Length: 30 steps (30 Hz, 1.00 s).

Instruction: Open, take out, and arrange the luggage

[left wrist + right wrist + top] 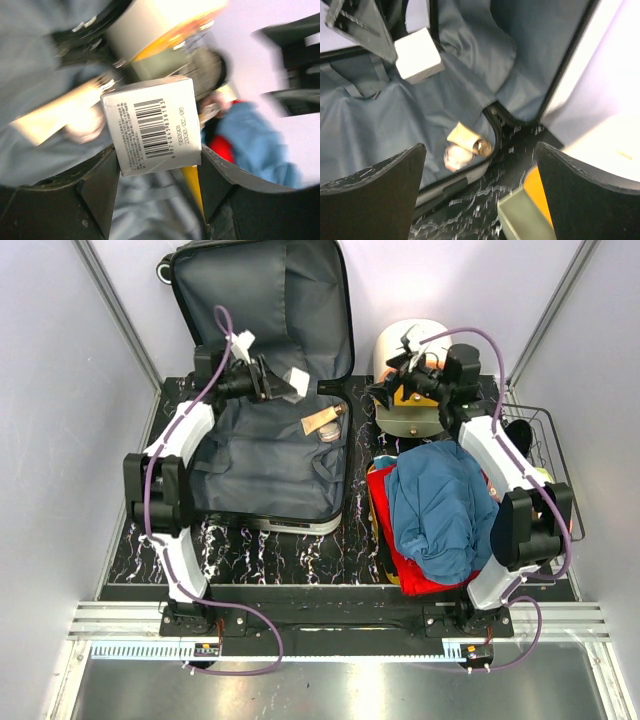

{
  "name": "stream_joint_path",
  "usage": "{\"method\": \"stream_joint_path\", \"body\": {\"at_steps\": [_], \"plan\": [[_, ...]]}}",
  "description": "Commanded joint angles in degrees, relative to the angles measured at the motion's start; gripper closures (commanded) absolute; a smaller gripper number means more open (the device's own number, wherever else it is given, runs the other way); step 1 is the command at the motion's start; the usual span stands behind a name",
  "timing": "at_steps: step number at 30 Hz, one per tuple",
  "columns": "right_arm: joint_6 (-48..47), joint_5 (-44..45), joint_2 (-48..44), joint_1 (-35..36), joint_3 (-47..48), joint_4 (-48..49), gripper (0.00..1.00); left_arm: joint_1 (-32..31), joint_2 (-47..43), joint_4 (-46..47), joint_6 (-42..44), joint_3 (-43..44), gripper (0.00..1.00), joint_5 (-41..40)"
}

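The luggage (pixel 250 455) lies open on the left half of the table, its lid (pixel 270 300) standing up at the back and its grey lining (pixel 380 120) showing. My left gripper (pixel 288 385) hovers over the suitcase's back right part, shut on a small white box (pixel 299 382) with a barcode (pixel 152 125); the box sits between both fingers (pixel 102 180). A cream tube and a small round jar (pixel 325 423) lie in the suitcase's right corner (pixel 465 142). My right gripper (pixel 385 392) stands open and holds nothing, above the dark tabletop beside that corner (pixel 480 150).
A white-and-orange rounded drawer box (pixel 415 350) stands right behind the right gripper, its grey-and-orange edge (pixel 530 210) near the right fingers. A blue garment (pixel 440 505) lies on a red one (pixel 400 540) at front right. A wire basket (pixel 545 455) stands at the right edge.
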Motion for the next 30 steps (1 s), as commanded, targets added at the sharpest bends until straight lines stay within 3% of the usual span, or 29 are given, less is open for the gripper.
{"method": "stream_joint_path", "body": {"at_steps": [1,2,12,20,30], "plan": [[-0.42,-2.35,-2.71,4.80,-3.05,26.21,0.00,0.99,-6.34,64.20,-53.41,-7.49,0.71,18.73],[-0.68,-2.52,-2.18,5.51,-3.05,28.84,0.00,0.99,-4.85,70.38,-57.05,-6.01,0.71,19.43],[-7.70,-7.08,-3.32,10.96,-9.72,50.64,0.00,-1.64,-9.93,85.46,-65.43,-5.65,0.72,22.16],[-6.66,-10.16,-0.25,13.07,-9.56,65.41,0.00,-4.02,-10.99,88.37,-67.54,-5.47,0.74,22.95],[-5.34,-13.59,2.48,15.44,-6.84,70.52,0.00,-4.54,-10.99,89.69,-68.95,-4.77,0.75,23.12]]}}
